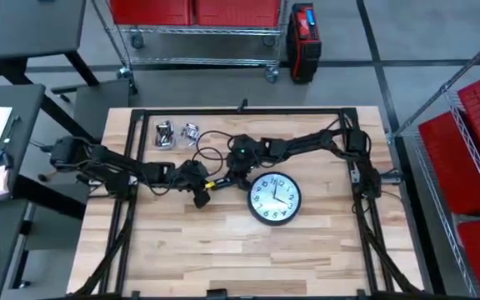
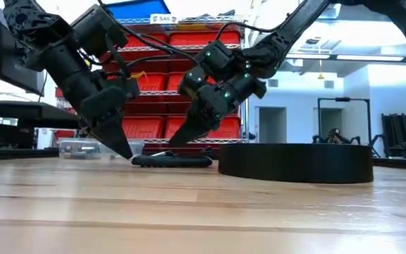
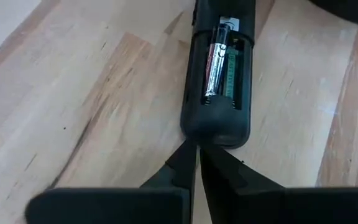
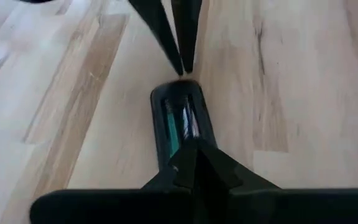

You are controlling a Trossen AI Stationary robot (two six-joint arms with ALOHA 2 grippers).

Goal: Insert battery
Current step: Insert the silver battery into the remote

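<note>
A black remote (image 3: pixel 219 81) lies flat on the wooden table with its battery bay open. One silver battery (image 3: pixel 215 62) sits in the bay beside a bare green slot. My left gripper (image 3: pixel 197 148) is shut, with its tips at the remote's rounded end; in the low view the left gripper (image 2: pixel 127 154) slants down to the table. My right gripper (image 2: pixel 172 143) is shut and points down over the remote (image 2: pixel 171 161) from the other side. In its wrist view the right gripper (image 4: pixel 194 163) covers the remote's (image 4: pixel 178 124) near part. My left gripper sets its shut fingertips (image 3: pixel 188 155) against the remote's rounded end (image 3: pixel 213 134), slanting down from the table's left. The remote lies flat on the table. My right gripper's shut tips stand over the remote's other half (image 4: pixel 185 140); whether they touch it, I cannot tell.
A black round wall clock (image 1: pixel 274 198) lies face up just right of the remote. Two clear trays with batteries (image 1: pixel 167 133) stand at the table's far left. Cables run across the far middle of the table. Bare wood spreads toward the near edge.
</note>
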